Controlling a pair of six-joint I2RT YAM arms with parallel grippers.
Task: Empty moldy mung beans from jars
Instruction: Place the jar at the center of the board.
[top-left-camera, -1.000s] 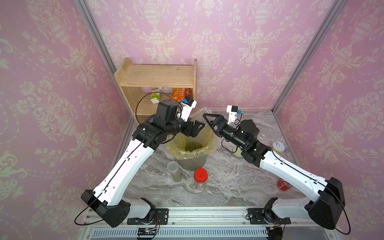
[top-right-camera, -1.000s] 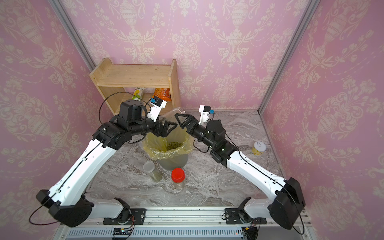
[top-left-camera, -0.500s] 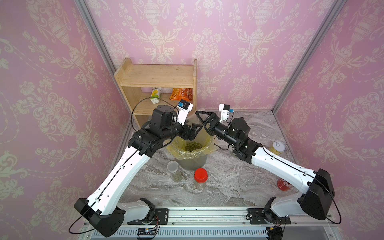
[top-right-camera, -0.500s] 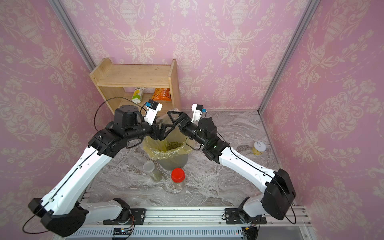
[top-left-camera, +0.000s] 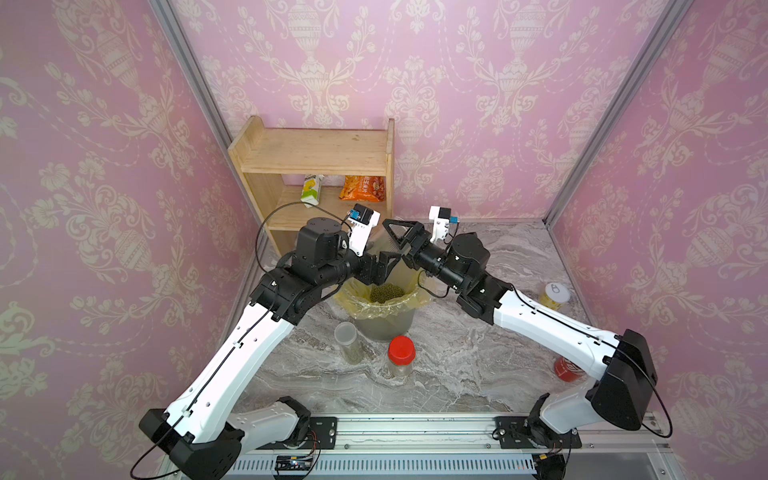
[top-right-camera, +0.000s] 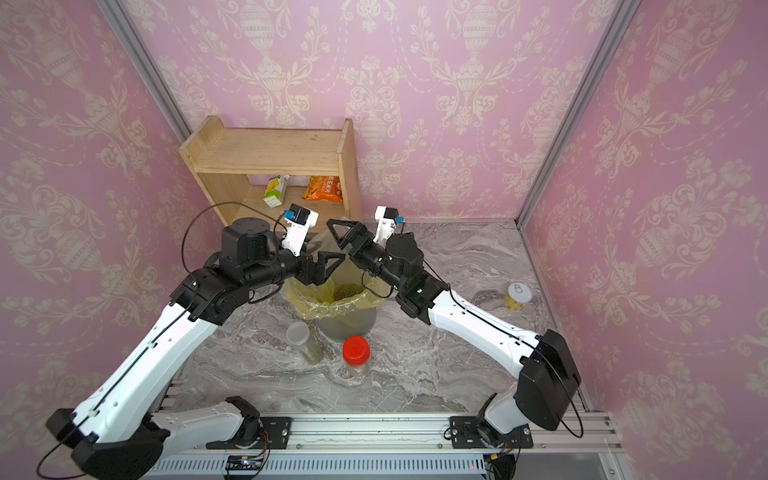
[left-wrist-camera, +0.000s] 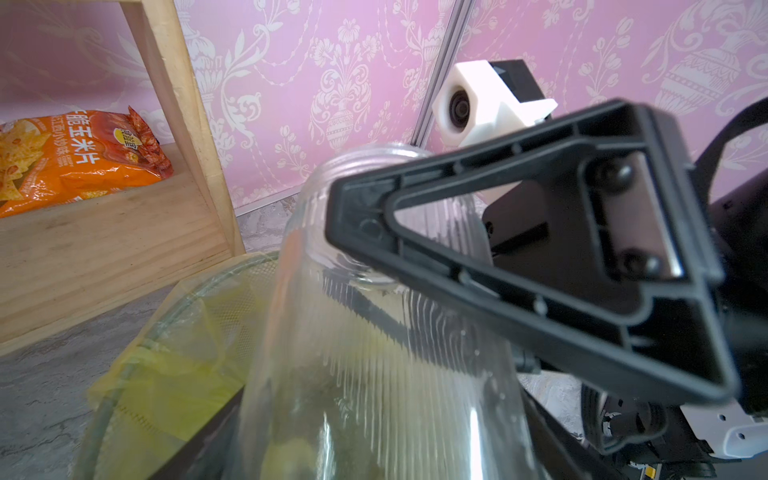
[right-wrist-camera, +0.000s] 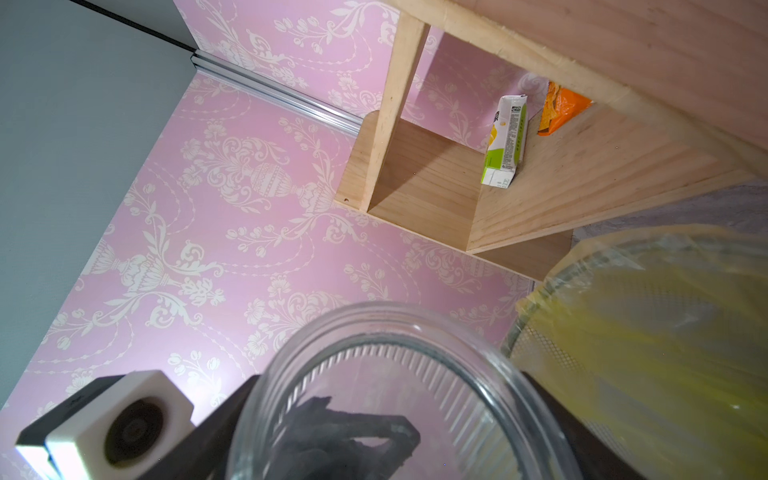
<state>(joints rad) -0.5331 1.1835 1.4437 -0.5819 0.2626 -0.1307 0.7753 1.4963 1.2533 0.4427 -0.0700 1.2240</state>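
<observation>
My left gripper (top-left-camera: 384, 266) is shut on the body of a clear ribbed jar (left-wrist-camera: 374, 332) that has no lid and looks empty. It holds the jar tilted above the bin (top-left-camera: 365, 309). My right gripper (top-left-camera: 395, 235) is open, with one finger (left-wrist-camera: 540, 270) on each side of the jar's mouth end (right-wrist-camera: 374, 309). Mung beans (top-left-camera: 386, 293) lie in the bin's yellow bag. In front of the bin stand a jar with a translucent lid (top-left-camera: 347, 343) and a red-lidded jar (top-left-camera: 401, 357), both with beans at the bottom.
A wooden shelf (top-left-camera: 316, 158) stands at the back left, close behind the grippers, holding a drink carton (top-left-camera: 311, 190) and an orange snack bag (top-left-camera: 361, 189). A yellow can (top-left-camera: 555, 295) stands at the right. A red soda can (top-left-camera: 563, 370) is partly hidden by the right arm.
Both grippers have drifted left toward the shelf. The right gripper, apart from the jar a second ago, now has its jaws around the jar's mouth end.
</observation>
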